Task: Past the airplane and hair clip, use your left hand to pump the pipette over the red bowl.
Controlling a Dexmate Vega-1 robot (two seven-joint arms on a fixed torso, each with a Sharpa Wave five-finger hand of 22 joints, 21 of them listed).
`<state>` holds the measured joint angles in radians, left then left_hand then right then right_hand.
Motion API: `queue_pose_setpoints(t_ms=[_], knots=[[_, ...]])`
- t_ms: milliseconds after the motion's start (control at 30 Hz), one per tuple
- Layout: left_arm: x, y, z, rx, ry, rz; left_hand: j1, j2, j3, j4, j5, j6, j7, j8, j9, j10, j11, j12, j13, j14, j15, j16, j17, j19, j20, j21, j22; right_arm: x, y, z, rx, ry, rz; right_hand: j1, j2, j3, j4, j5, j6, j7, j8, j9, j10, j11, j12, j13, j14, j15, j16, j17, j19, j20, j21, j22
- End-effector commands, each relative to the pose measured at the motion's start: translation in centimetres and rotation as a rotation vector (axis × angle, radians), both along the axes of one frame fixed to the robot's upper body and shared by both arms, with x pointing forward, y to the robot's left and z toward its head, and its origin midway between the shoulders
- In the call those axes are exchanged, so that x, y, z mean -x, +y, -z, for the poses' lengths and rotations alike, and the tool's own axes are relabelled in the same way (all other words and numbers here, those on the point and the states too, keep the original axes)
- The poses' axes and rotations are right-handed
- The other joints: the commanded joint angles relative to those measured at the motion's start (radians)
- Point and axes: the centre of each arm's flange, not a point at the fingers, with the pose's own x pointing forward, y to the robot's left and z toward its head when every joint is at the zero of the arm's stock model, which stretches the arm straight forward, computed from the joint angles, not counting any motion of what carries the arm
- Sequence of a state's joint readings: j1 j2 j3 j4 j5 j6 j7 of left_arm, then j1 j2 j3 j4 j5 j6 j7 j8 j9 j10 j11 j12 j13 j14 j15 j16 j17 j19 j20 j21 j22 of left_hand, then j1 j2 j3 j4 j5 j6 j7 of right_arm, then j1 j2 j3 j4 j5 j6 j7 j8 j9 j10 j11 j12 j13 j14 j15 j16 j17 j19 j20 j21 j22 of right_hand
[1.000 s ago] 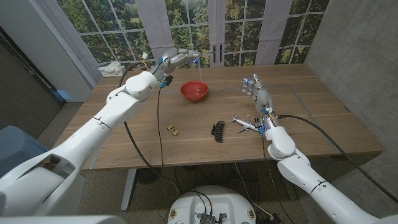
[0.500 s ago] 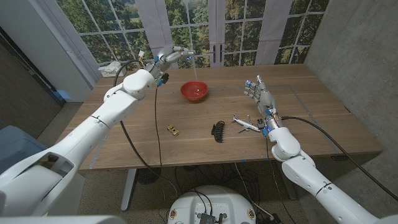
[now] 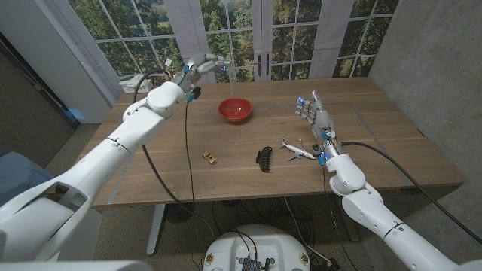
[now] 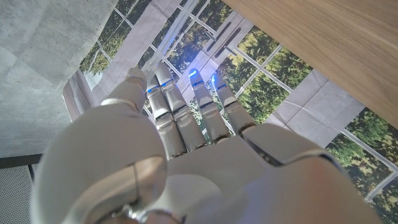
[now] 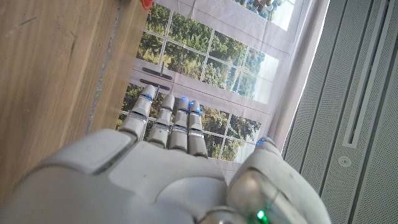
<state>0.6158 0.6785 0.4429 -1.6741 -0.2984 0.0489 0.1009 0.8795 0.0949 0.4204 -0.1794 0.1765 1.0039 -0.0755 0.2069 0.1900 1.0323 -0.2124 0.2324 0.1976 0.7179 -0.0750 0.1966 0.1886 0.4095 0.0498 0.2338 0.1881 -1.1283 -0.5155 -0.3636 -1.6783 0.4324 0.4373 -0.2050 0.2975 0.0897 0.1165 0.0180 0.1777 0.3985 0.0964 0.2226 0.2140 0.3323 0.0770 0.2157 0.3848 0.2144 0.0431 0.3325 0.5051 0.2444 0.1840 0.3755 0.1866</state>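
Observation:
The red bowl (image 3: 235, 110) stands at the back middle of the wooden table (image 3: 376, 143). My left hand (image 3: 202, 65) hangs in the air to the left of the bowl, level with the table's back edge. Its fingers lie close together, pointing towards the window. In the left wrist view a thin clear pipette (image 4: 166, 45) runs out from between the thumb and fingers of my left hand (image 4: 180, 143). The white toy airplane (image 3: 299, 149) and the black hair clip (image 3: 263, 158) lie nearer the front. My right hand (image 3: 312, 111) stands behind the airplane, fingers pointing level towards the window, holding nothing.
A small yellow toy car (image 3: 210, 157) lies left of the hair clip. A white crumpled thing (image 3: 135, 81) sits at the back left corner. A black cable (image 3: 188, 143) hangs from my left arm across the table. Windows stand right behind the table.
My left hand has drawn leftwards and a little back, from beside the bowl's far rim to further left of it. The right hand has barely shifted.

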Motion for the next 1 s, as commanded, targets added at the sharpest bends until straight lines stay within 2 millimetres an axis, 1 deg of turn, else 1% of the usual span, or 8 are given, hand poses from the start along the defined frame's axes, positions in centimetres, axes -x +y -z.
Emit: queue_pose_setpoints(t_ms=[33, 400, 600, 667, 767, 933, 967, 1000], knots=[[-0.3, 1.3, -0.3, -0.005, -0.008, -0.068, 0.012, -0.001, -0.004, 0.003, -0.003, 0.001, -0.007, 0.0, 0.0, 0.007, -0.004, -0.005, 0.004, -0.003, -0.144, 0.006, 0.003, 0.002, -0.006, -0.001, 0.003, 0.2, 0.1, -0.2, -0.018, 0.008, -0.053, -0.002, -0.003, 0.002, -0.006, 0.006, 0.012, -0.001, 0.01, 0.0, 0.007, 0.007, 0.008, 0.002, 0.0, 0.007, -0.002, 0.001, -0.006, -0.001, -0.005, 0.001], [-1.4, 2.0, -0.7, -0.029, 0.003, -0.118, 0.014, -0.001, -0.007, 0.004, -0.003, 0.002, -0.007, -0.001, 0.0, 0.008, -0.004, -0.006, 0.004, -0.004, -0.144, 0.006, 0.003, 0.002, -0.007, -0.002, 0.003, 0.2, 0.5, -0.4, -0.042, 0.039, -0.185, -0.003, -0.002, 0.004, -0.011, 0.005, 0.013, 0.0, 0.009, 0.0, 0.008, 0.007, 0.007, -0.001, 0.0, 0.008, -0.004, -0.001, -0.005, -0.001, -0.008, 0.001], [-2.0, 2.0, -1.2, -0.048, -0.002, -0.147, 0.015, -0.002, -0.009, 0.005, -0.002, 0.002, -0.008, -0.001, 0.0, 0.007, -0.004, -0.007, 0.004, -0.004, -0.144, 0.006, 0.003, 0.002, -0.008, -0.002, 0.003, -0.4, 1.0, -0.5, -0.04, 0.051, -0.265, -0.002, -0.001, 0.006, -0.015, 0.005, 0.011, -0.001, 0.008, 0.0, 0.005, 0.005, 0.005, -0.003, -0.001, 0.008, -0.006, -0.002, -0.003, -0.003, -0.009, 0.001], [-2.2, 2.0, -1.2, -0.05, 0.006, -0.148, 0.016, -0.002, -0.009, 0.005, -0.003, 0.003, -0.008, -0.001, 0.0, 0.007, -0.005, -0.007, 0.004, -0.004, -0.144, 0.006, 0.003, 0.003, -0.009, -0.002, 0.003, -0.6, 1.1, -0.6, -0.042, 0.054, -0.295, 0.002, 0.001, 0.009, -0.02, 0.005, 0.001, -0.008, 0.003, -0.001, -0.006, 0.002, 0.001, -0.005, -0.002, 0.006, -0.008, -0.003, 0.001, -0.005, -0.009, 0.001], [-2.6, 2.1, -1.1, -0.055, 0.01, -0.161, 0.016, -0.003, -0.01, 0.005, -0.003, 0.003, -0.008, -0.001, 0.0, 0.007, -0.004, -0.008, 0.004, -0.005, -0.144, 0.006, 0.003, 0.002, -0.01, -0.002, 0.003, -0.7, 1.3, -0.9, -0.035, 0.05, -0.303, 0.012, 0.006, 0.017, -0.031, 0.006, -0.017, -0.027, -0.005, -0.003, -0.022, -0.007, -0.006, -0.009, -0.008, 0.003, -0.013, -0.005, 0.003, -0.006, -0.011, 0.001], [-3.1, 2.2, -1.0, -0.054, 0.026, -0.171, 0.017, -0.004, -0.012, 0.005, -0.003, 0.002, -0.007, -0.002, 0.0, 0.007, -0.004, -0.008, 0.004, -0.005, -0.144, 0.006, 0.003, 0.002, -0.009, -0.003, 0.003, -1.1, 1.5, -1.4, -0.041, 0.057, -0.325, 0.022, 0.01, 0.024, -0.041, 0.009, -0.027, -0.038, -0.011, -0.006, -0.026, -0.01, -0.008, -0.014, -0.012, -0.008, -0.017, -0.008, 0.004, -0.01, -0.014, 0.001], [-3.2, 2.3, -0.9, -0.053, 0.029, -0.173, 0.017, -0.004, -0.012, 0.006, -0.003, 0.002, -0.008, -0.002, 0.0, 0.006, -0.004, -0.008, 0.004, -0.005, -0.144, 0.005, 0.003, 0.002, -0.009, -0.003, 0.003, -1.2, 1.5, -1.5, -0.039, 0.055, -0.333, 0.026, 0.011, 0.026, -0.044, 0.01, -0.028, -0.039, -0.011, -0.006, -0.026, -0.01, -0.009, -0.015, -0.012, -0.008, -0.018, -0.008, 0.005, -0.014, -0.014, 0.0], [-3.3, 2.3, -0.9, -0.053, 0.029, -0.179, 0.017, -0.005, -0.012, 0.005, -0.003, 0.002, -0.008, -0.002, 0.0, 0.006, -0.004, -0.008, 0.004, -0.006, -0.144, 0.005, 0.002, 0.002, -0.01, -0.003, 0.003, -1.3, 1.6, -1.6, -0.034, 0.053, -0.338, 0.035, 0.013, 0.032, -0.053, 0.012, -0.027, -0.04, -0.011, -0.008, -0.025, -0.01, -0.009, -0.019, -0.012, -0.012, -0.021, -0.011, 0.011, -0.033, -0.013, 0.0]])
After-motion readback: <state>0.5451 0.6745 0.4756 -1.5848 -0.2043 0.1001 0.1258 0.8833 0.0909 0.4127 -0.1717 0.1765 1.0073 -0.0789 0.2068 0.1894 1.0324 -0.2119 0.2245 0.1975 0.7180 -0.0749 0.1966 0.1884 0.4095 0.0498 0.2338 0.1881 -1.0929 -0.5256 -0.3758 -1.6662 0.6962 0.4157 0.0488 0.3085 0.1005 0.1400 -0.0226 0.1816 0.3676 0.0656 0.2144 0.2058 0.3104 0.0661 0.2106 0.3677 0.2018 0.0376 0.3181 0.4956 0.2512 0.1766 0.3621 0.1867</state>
